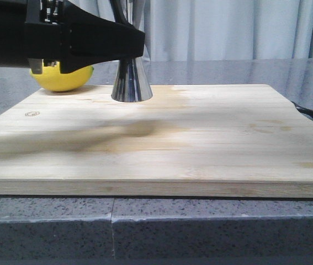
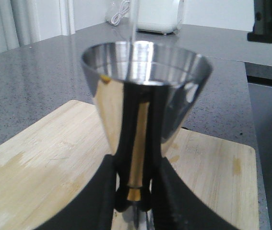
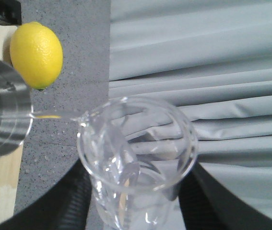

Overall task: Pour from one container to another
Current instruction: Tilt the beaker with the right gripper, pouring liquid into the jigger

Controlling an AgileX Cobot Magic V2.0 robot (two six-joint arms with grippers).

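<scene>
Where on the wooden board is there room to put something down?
The cutting board is bare across its front and right side. It is crowded only at the back left, where the jigger, the lemon and the left gripper sit.

Grey counter with a curtain hanging behind.

A pale grey curtain [image 1: 228,27] is hanging in soft folds across the far side, taking even light. A speckled grey stone counter [image 1: 46,226] is running beneath it, a seam showing in its near edge. A light wooden board [image 1: 162,149] is lying on the counter, faint shadows falling on its left half. In the left wrist view, a white appliance [image 2: 159,17] with a coiled cord is sitting far back on the counter.
</scene>
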